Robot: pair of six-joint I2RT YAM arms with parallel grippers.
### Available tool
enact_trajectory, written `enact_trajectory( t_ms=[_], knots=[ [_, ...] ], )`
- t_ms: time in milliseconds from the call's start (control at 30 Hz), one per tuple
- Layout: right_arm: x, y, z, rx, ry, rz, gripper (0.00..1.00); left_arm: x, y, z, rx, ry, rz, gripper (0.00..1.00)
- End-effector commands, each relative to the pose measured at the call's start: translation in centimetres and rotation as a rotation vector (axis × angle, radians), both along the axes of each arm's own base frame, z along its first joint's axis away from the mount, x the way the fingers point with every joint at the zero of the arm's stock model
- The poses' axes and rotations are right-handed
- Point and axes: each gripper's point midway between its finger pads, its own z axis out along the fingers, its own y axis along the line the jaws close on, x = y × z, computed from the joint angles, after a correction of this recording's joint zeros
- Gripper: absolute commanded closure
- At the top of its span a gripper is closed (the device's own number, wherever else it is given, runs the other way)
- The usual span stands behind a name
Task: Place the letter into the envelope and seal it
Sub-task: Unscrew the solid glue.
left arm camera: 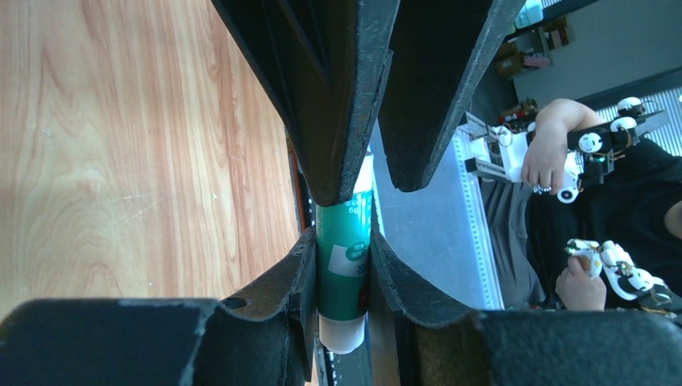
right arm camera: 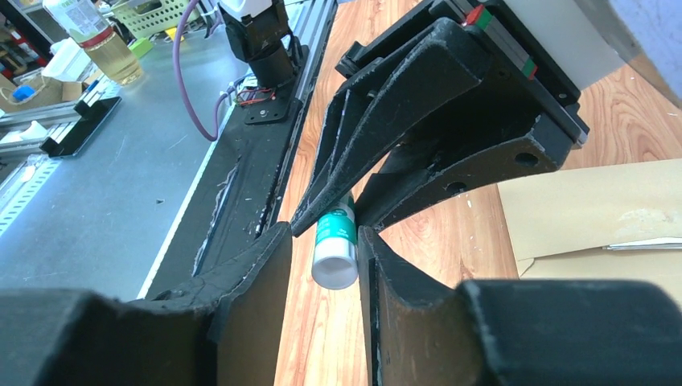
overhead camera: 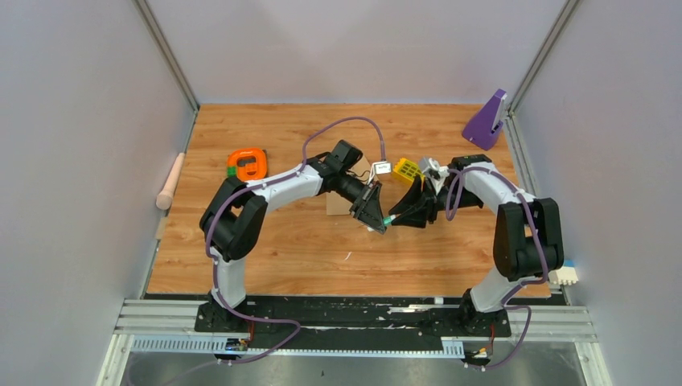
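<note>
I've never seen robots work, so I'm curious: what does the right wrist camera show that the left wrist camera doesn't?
Only the right wrist view shows the envelope, lying flat on the table, and a bottle of yellow liquid on a bench beyond the table. Only the left wrist view shows a person beside the rig, hands on handheld controls. Both show the wooden table and a green-and-white glue stick with both arms' jaws around it.
</note>
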Motion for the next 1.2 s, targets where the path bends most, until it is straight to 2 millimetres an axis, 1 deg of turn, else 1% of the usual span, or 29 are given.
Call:
enact_trajectory(
  t_ms=[0, 100, 200, 300, 400, 567, 633, 733, 800, 900, 933, 1000, 1067, 1133, 1167],
  knots=[
    [0.9, 0.2, 1.0, 0.041, 0.008, -0.024, 0.64, 0.8, 0.1, 2.4, -0.067, -0.059, 0.008, 1.00],
    [1.0, 0.2, 1.0, 0.041, 0.012, -0.027, 0.65, 0.8, 0.1, 2.5, -0.073, -0.057, 0.005, 1.00],
    [1.1, 0.1, 1.1, 0.046, 0.018, -0.035, 0.59, 0.8, 0.2, 2.6, -0.077, -0.056, 0.005, 1.00],
    [1.2, 0.0, 1.1, 0.046, 0.018, -0.037, 0.59, 0.9, 0.3, 2.8, -0.083, -0.053, 0.007, 1.00],
    [1.5, -0.2, 0.9, 0.045, 0.028, -0.047, 0.64, 1.0, 0.4, 2.8, -0.087, -0.053, 0.011, 1.00],
    [1.8, -0.1, 0.9, 0.041, 0.059, -0.048, 0.80, 1.2, 0.4, 2.7, -0.078, -0.072, 0.023, 1.00],
    [2.0, -0.1, 1.0, 0.042, 0.087, -0.051, 0.84, 1.5, 0.4, 2.3, -0.062, -0.098, 0.036, 1.00],
    [2.7, 0.0, 1.4, 0.042, 0.190, -0.054, 0.84, 2.1, 0.4, 2.1, -0.022, -0.145, 0.069, 1.00],
    [3.5, 0.1, 1.5, 0.040, 0.287, -0.058, 0.84, 3.0, 0.4, 1.8, 0.001, -0.218, 0.104, 1.00],
    [4.8, 0.4, 1.7, 0.050, 0.459, -0.063, 0.84, 4.9, 0.4, 0.6, 0.085, -0.356, 0.190, 1.00],
    [5.4, 0.5, 1.8, 0.057, 0.504, -0.064, 0.84, 5.2, 0.5, 0.4, 0.103, -0.383, 0.206, 1.00],
    [6.1, 0.6, 2.1, 0.070, 0.606, -0.063, 0.81, 6.0, 0.4, 0.2, 0.134, -0.464, 0.248, 1.00],
    [6.5, 0.7, 2.4, 0.086, 0.653, -0.064, 0.72, 6.4, 0.3, 0.0, 0.160, -0.521, 0.274, 1.00],
    [6.4, 0.7, 2.7, 0.095, 0.629, -0.065, 0.62, 6.8, 0.3, 0.1, 0.176, -0.555, 0.296, 1.00],
    [6.2, 0.6, 2.8, 0.094, 0.597, -0.066, 0.52, 6.8, 0.3, 0.2, 0.174, -0.558, 0.299, 1.00]
  ],
)
